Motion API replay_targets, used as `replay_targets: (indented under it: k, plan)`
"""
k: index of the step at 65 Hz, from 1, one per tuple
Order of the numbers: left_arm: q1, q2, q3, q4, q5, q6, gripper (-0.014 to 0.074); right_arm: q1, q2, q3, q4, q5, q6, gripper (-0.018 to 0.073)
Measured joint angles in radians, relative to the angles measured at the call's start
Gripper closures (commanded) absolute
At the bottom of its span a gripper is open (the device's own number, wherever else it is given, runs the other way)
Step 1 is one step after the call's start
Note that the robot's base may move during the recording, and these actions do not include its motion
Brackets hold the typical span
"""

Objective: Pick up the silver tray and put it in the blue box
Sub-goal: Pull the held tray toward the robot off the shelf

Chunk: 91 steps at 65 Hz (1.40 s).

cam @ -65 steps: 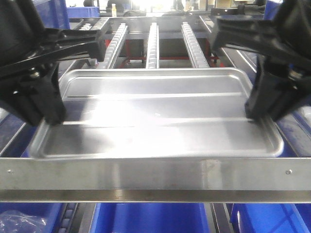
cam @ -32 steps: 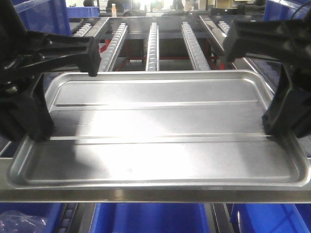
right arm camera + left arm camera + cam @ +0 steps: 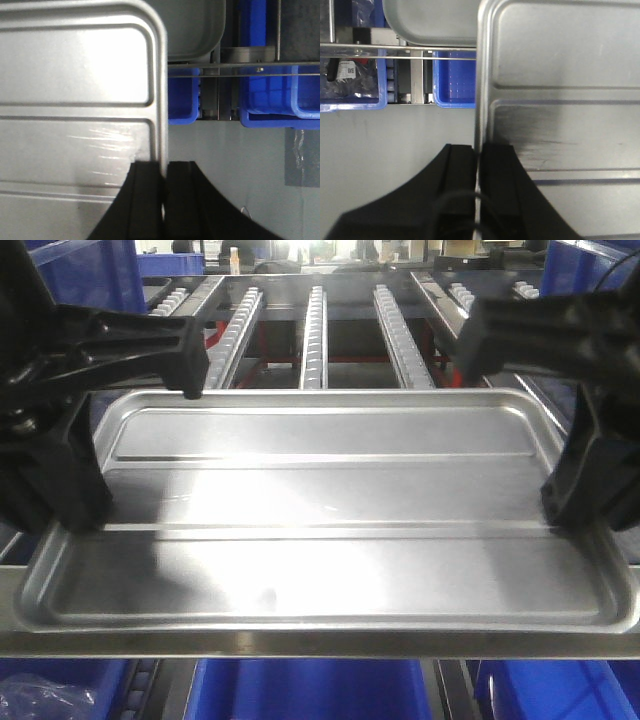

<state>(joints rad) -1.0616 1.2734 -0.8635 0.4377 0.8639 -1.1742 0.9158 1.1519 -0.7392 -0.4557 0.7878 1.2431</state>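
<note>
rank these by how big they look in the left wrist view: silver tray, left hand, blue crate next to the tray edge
1. silver tray, filling most of the right side
2. left hand, nearest the camera, so enlarged
3. blue crate, farther off and partly hidden by the tray

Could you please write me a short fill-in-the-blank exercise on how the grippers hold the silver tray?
1. The left gripper and the right gripper are each shut on the raised ____ of the silver tray.
2. The tray's recessed centre has ____ long ridges.
3. In the front view, the box under the steel rack bar is coloured ____.

Missing words: rim; two; blue.
</note>
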Motion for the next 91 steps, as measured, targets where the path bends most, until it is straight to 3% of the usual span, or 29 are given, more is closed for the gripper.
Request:
replay_targets:
  k: [91]
  plan:
    - [0.0,-0.035,0.014,0.014,0.016,-0.001,0.0605,0.0,0.032,0.0,-0.017,-0.038,0.051,0.0503]
